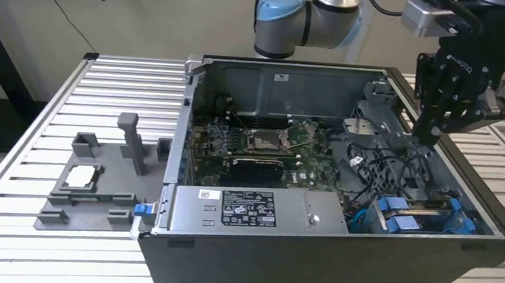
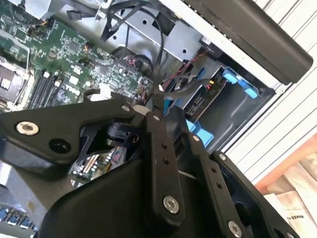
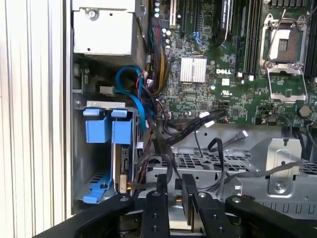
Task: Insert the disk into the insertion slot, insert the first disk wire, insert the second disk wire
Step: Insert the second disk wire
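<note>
The disk (image 1: 416, 218), in its bright blue frame, lies inside the insertion slot (image 1: 466, 233) at the case's front corner on the exterior view's right. Its blue end tabs (image 3: 101, 131) stick up from the dark bay wall (image 3: 79, 163) and show as blue pieces (image 2: 237, 82) in the second wrist view. My gripper (image 1: 427, 136) hovers above the case behind the bay, over loose black wires (image 1: 386, 165). The fingers (image 3: 161, 196) stand close together, and the gripper (image 3: 174, 191) is part open near a black disk wire (image 2: 161, 54) that runs away from the gripper (image 2: 151, 106).
A grey labelled power-supply box (image 1: 247, 209) fills the case front, with the green motherboard (image 1: 261, 149) behind it. A perforated metal cage (image 3: 223, 161) and a blue cable loop (image 3: 131, 79) lie near the fingers. A grey fixture tray (image 1: 95, 183) sits on the slatted table (image 1: 57, 99).
</note>
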{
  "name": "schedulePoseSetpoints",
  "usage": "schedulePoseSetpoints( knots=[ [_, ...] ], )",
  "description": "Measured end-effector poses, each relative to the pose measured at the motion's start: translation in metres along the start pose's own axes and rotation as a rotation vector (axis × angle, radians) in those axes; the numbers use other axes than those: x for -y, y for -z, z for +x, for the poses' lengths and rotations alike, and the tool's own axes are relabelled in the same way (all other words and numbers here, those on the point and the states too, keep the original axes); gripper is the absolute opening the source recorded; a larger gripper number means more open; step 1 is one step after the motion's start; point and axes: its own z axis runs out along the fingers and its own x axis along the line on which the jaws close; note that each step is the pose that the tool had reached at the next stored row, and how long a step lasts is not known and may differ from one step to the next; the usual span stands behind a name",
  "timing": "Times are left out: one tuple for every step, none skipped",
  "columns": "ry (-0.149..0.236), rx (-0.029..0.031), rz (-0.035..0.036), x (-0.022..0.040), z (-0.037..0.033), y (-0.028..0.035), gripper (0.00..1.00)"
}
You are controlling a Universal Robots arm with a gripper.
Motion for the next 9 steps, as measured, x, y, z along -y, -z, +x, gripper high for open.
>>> schedulePoseSetpoints(
  knots=[
    [0.001, -0.0052, 0.0055, -0.0018, 0.0000, 0.0001, 0.27],
    [0.001, -0.0118, 0.0106, -0.0036, -0.0001, 0.0002, 0.27],
    [0.002, -0.0193, 0.0146, -0.0053, -0.0001, 0.0003, 0.27],
    [0.002, -0.0276, 0.0175, -0.0069, -0.0002, 0.0003, 0.27],
    [0.003, -0.0375, 0.0200, -0.0088, -0.0003, 0.0004, 0.27],
    [0.004, -0.0451, 0.0220, -0.0110, -0.0004, 0.0005, 0.27],
    [0.004, -0.0490, 0.0234, -0.0132, -0.0006, 0.0006, 0.27],
    [0.005, -0.0521, 0.0246, -0.0158, -0.0008, 0.0007, 0.27],
    [0.005, -0.0550, 0.0255, -0.0183, -0.0009, 0.0008, 0.27]
  ],
)
